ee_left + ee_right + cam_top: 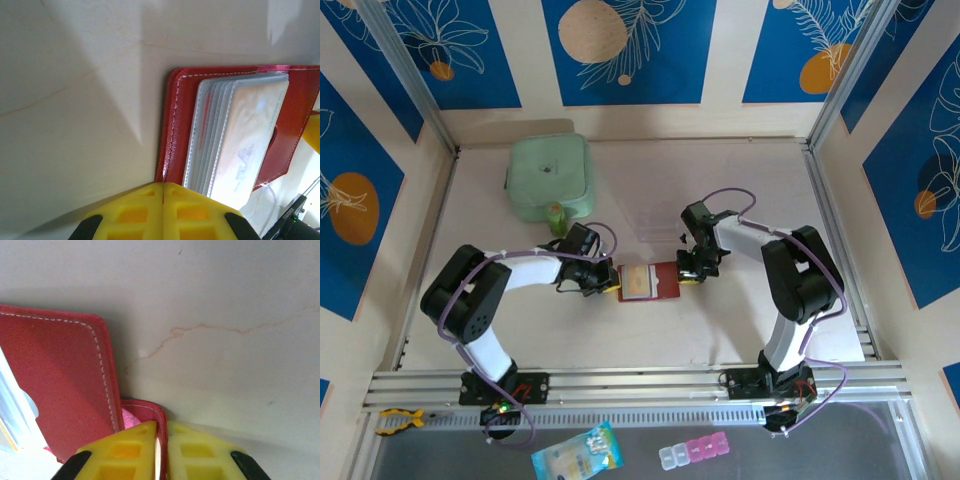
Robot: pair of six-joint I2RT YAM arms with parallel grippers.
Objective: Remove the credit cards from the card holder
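Top external view first: the card holder (pixel 666 281) lies open and flat at mid-table, right between the two claws, with a tan credit card (pixel 637 282) face-up in its sleeve. Over to the left wrist camera: glossy dark red leather, neat white stitching, and a fanned stack of pale clear sleeves (pixel 220 135). The top one carries a faint blue-grey mark, too blurred to read. Left gripper (pixel 163 186): yellow fingers pressed together, pinching the holder's stitched edge. Right gripper (pixel 161 425): narrow, nipping the rounded pink-red snap tab (pixel 142 415) between its pads. Underneath is a pale smooth table (pixel 240 300) crossed by a thin crack line. Farther back sits a soft mint-green square pouch (pixel 550 178).
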